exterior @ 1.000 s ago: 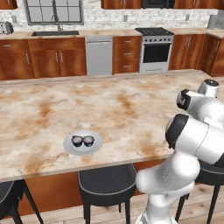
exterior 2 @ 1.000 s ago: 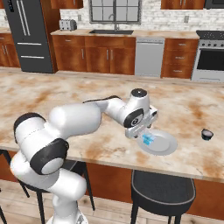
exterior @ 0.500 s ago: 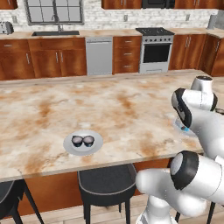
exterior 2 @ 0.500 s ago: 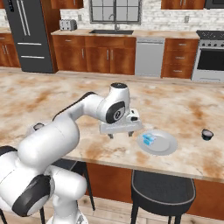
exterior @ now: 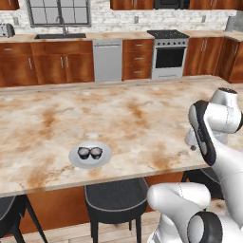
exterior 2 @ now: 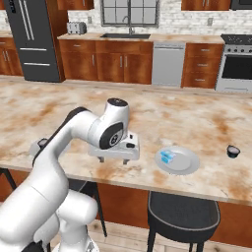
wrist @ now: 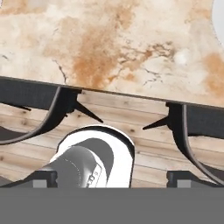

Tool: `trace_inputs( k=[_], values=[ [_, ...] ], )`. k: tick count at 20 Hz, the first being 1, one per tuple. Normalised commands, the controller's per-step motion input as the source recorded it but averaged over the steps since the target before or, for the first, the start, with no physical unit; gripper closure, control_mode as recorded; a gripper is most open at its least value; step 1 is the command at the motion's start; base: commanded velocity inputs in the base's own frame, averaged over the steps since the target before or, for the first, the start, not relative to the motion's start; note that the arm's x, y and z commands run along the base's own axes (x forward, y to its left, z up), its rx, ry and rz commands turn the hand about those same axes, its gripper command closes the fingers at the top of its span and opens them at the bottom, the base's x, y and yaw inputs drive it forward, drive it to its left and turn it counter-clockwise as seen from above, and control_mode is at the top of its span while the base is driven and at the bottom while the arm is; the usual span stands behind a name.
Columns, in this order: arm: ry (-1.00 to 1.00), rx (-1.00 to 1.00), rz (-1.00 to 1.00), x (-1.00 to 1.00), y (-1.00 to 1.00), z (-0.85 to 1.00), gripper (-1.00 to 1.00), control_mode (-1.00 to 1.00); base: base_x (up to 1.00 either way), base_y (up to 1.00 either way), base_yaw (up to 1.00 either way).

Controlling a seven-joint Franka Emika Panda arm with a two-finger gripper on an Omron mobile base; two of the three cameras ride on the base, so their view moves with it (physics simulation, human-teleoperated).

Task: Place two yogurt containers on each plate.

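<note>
On the marble counter, yogurt cups sat split between two plates.
Two dark cups (exterior: 89,152) rested on one plate (exterior: 105,157), the light blue cup (exterior 2: 168,156) on the other plate (exterior 2: 189,162), and a fourth dark cup (exterior 2: 233,151) stood apart; the gripper (exterior 2: 113,159) hung spread wide, empty, just left of the blue cup's plate.

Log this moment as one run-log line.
claw: open, empty | left plate: two dark cups | right plate: blue cup | dark cup: loose on counter
</note>
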Motion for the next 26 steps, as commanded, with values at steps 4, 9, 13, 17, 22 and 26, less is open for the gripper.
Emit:
trace_inputs(
  k=[4,9,13,17,22,26],
  values=[
    [0.00,0.00,0.00,0.00,0.00,0.00,-1.00,-1.00,0.00,0.00,0.00],
    [0.00,0.00,0.00,-0.05,0.00,0.00,-1.00,1.00,-0.58,-0.68,-0.01],
    [0.00,0.00,0.00,0.00,0.00,0.00,-1.00,1.00,0.10,-1.00,0.00],
    [0.00,0.00,0.00,0.00,0.00,0.00,-1.00,1.00,0.77,-1.00,0.01],
    [0.00,0.00,0.00,0.00,0.00,0.00,-1.00,1.00,0.52,-1.00,0.01],
    [0.00,0.00,0.00,0.00,0.00,0.00,-1.00,1.00,0.18,-1.00,-0.04]
  ],
)
